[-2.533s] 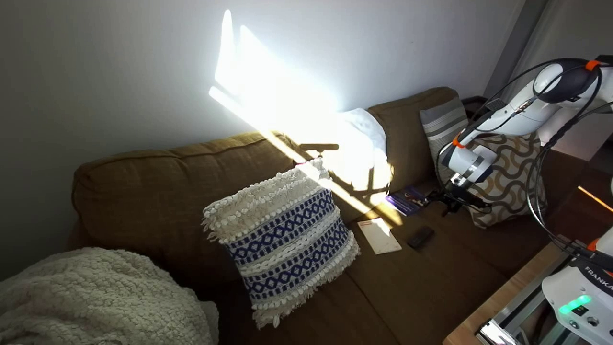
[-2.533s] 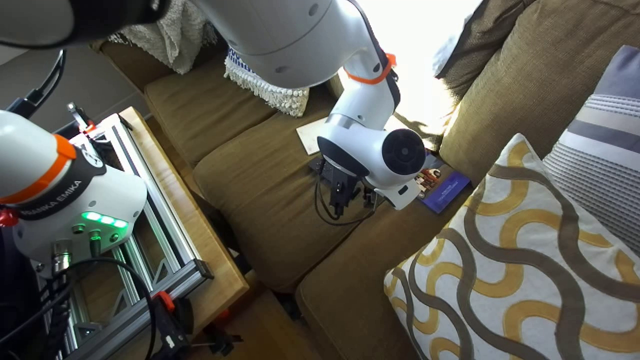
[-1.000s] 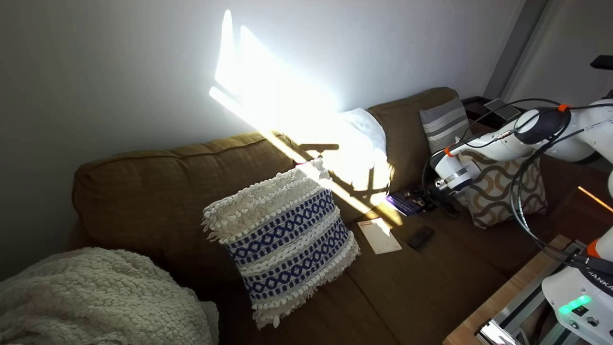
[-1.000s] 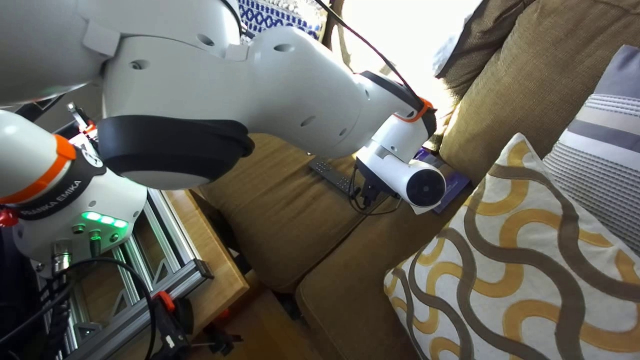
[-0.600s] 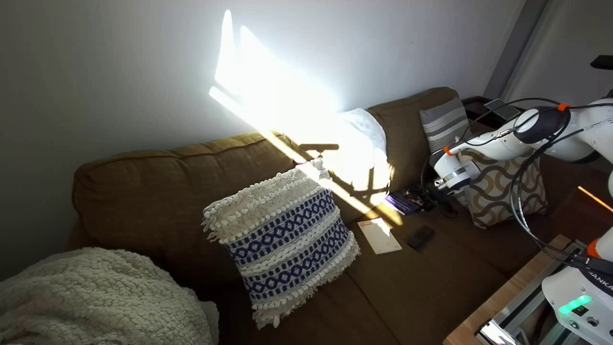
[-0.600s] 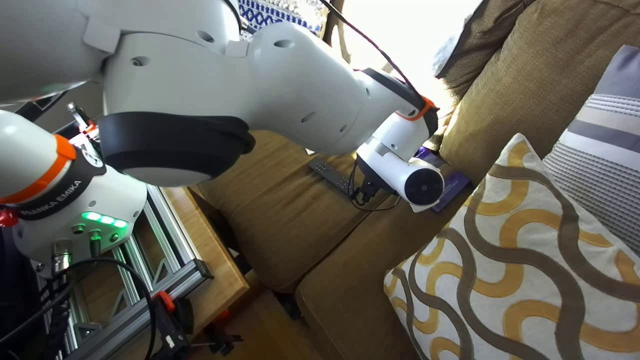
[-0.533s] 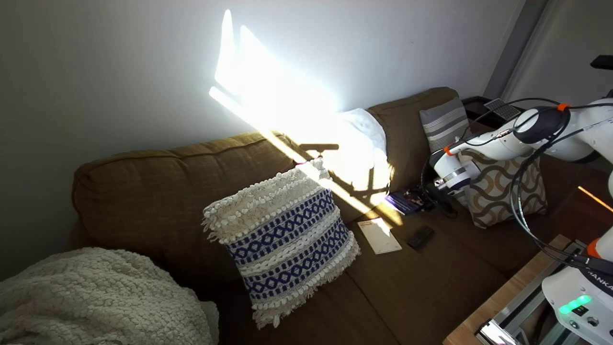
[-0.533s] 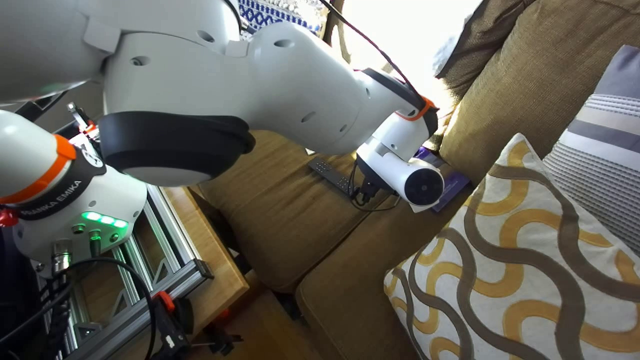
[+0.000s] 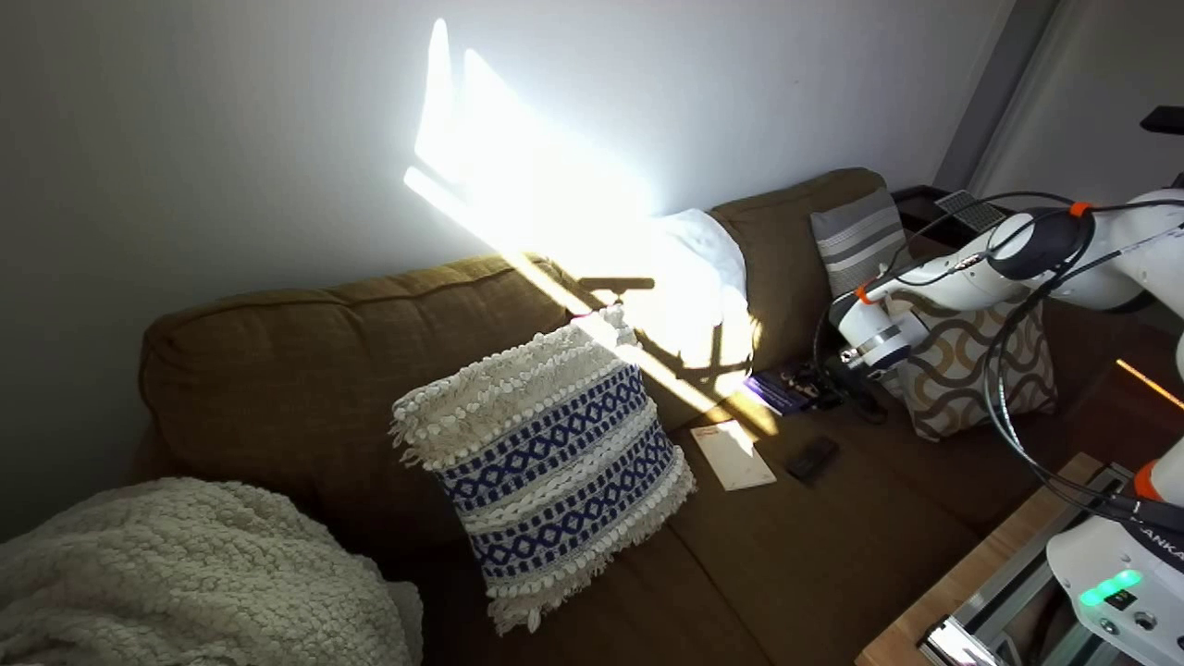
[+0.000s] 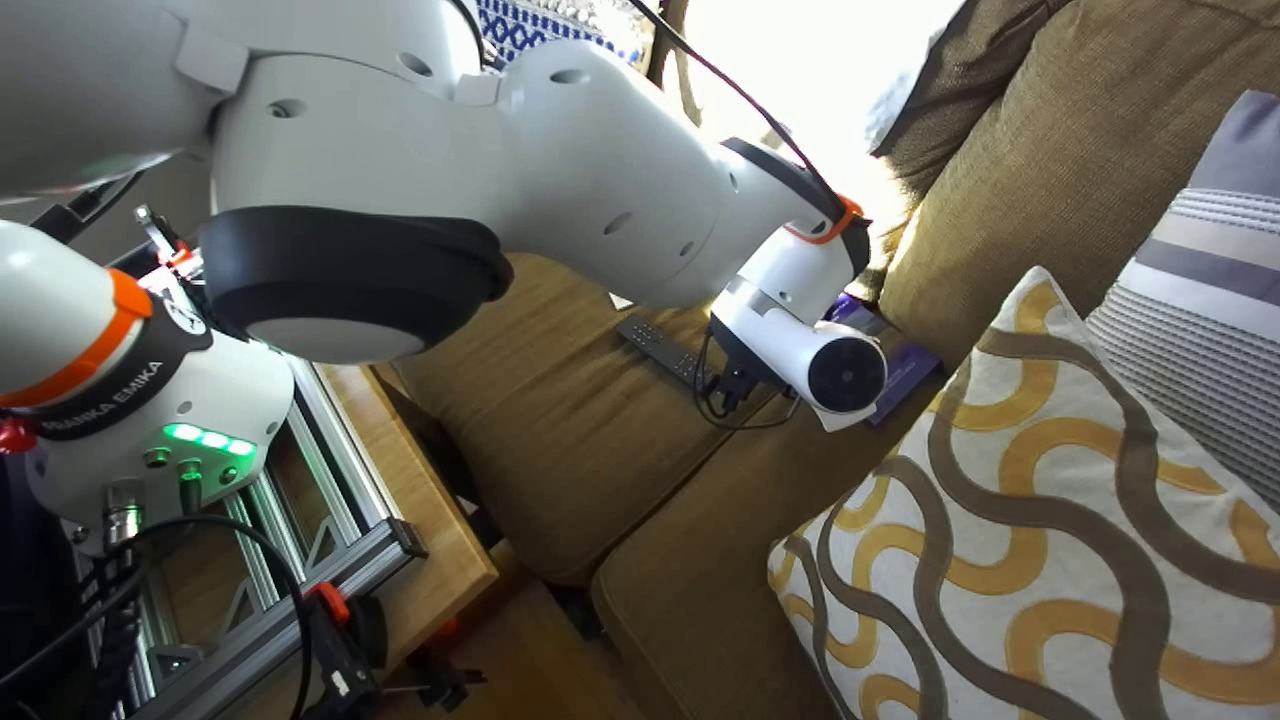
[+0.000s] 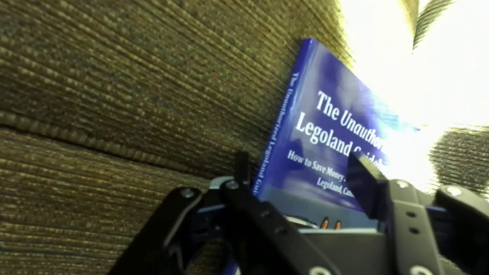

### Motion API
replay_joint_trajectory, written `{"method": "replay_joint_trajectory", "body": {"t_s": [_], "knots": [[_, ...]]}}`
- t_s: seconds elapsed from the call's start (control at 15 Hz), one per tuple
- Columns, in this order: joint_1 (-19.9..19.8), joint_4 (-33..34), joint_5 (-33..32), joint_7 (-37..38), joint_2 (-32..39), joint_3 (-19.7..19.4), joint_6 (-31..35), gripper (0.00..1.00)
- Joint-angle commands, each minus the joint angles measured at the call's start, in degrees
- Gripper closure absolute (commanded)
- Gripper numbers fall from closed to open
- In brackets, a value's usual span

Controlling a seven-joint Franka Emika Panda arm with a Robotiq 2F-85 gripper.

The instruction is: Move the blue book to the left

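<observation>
The blue book (image 9: 777, 393) lies flat on the brown sofa seat near the backrest. In an exterior view its far end (image 10: 908, 372) shows beside the wrist, which hides the rest. In the wrist view the blue-purple cover (image 11: 305, 152) with white lettering fills the middle, with bright glare at its right. My gripper (image 11: 300, 168) is open with its fingers wide apart. The left finger is beside the spine, over the sofa fabric; the right finger is over the cover. Nothing is held between them. I cannot tell whether the fingertips touch the book. The fingers are mostly hidden in both exterior views.
A pale booklet (image 9: 733, 455) and a black remote (image 9: 814, 460) lie near the book. A blue-and-white knitted pillow (image 9: 555, 472) leans on the sofa to the left in that view. A wavy-patterned pillow (image 10: 1000, 520) stands close by the gripper. The robot's wooden table (image 10: 440, 570) edges the sofa.
Since 2.5 seconds ago the arm has come down and reached further over the book, and the wrist has turned. Over the last half second it has barely moved. The book lies where it was.
</observation>
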Motion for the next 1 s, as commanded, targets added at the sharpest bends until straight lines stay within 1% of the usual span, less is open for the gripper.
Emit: {"method": "replay_joint_trajectory", "body": {"t_s": [0.0, 0.13, 0.2, 0.33, 0.4, 0.47, 0.53, 0.6, 0.67, 0.73, 0.8, 0.93], "knots": [[0.87, 0.02, 0.71, 1.48, 0.00, -1.43, 0.86, 0.65], [0.98, -0.05, 0.58, 1.99, 0.01, -2.03, 0.77, 0.78], [0.97, -0.12, 0.55, 2.16, 0.01, -2.30, 0.79, 0.87], [0.81, -0.16, 0.48, 2.32, -0.01, -2.57, 0.57, 0.99], [0.72, -0.17, 0.47, 2.42, -0.04, -2.63, 0.48, 0.95], [0.63, -0.20, 0.49, 2.50, -0.08, -2.65, 0.41, 0.94], [0.56, -0.19, 0.48, 2.65, -0.14, -2.68, 0.32, 0.98], [0.65, 1.22, 0.12, 3.17, 0.72, -2.70, -0.18, 0.99], [0.77, 3.14, -0.43, 3.60, 2.01, -2.70, -0.95, 0.97], [0.47, 2.72, -0.54, 3.22, 1.53, -2.50, -1.82, 0.96], [0.29, 2.75, -0.81, 3.09, 1.25, -2.50, -3.01, 0.98], [-0.74, 0.71, -1.29, 1.77, -0.70, -2.19, -5.37, 0.97]]}}
